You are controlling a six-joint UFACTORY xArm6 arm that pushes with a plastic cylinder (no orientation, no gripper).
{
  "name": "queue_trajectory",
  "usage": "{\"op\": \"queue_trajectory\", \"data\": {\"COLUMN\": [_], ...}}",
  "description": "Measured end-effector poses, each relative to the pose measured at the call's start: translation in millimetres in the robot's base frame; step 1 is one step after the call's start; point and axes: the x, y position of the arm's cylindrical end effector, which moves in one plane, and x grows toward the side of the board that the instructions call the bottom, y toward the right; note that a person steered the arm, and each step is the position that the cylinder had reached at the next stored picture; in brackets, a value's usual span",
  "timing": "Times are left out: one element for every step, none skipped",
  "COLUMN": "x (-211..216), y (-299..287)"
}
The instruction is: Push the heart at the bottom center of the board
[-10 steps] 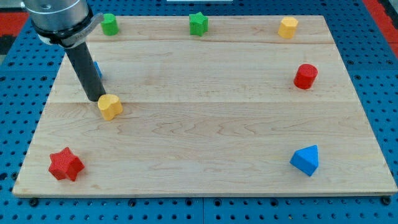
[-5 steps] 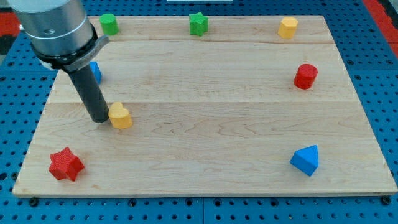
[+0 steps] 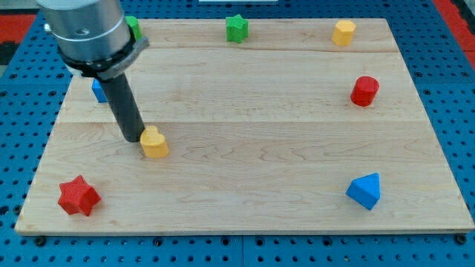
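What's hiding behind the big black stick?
A blue block peeks out at the rod's left; most of it is covered, so its shape can't be told. A green block shows partly behind the arm. My tip touches the yellow heart.

This is a robotics lab bench rather than a home or shop: a pale wooden board of glued planks [image 3: 297, 148] lies on a blue metal perforated table [image 3: 453, 89] drilled with a regular grid of mounting holes. A grey cylindrical robot arm housing [image 3: 85, 30] carries a straight dark rod whose end, my tip [image 3: 133, 139], rests on the board. Small plastic test pieces lie around it, such as a yellow heart block [image 3: 154, 142] just right of my tip and a red star block [image 3: 78, 196] below it toward the view's bottom left.
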Motion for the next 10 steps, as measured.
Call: {"op": "queue_trajectory", "data": {"x": [1, 1, 1, 1, 4, 14, 26, 32, 32, 32], "y": [24, 49, 69, 72, 72, 72, 72, 72, 72, 71]}}
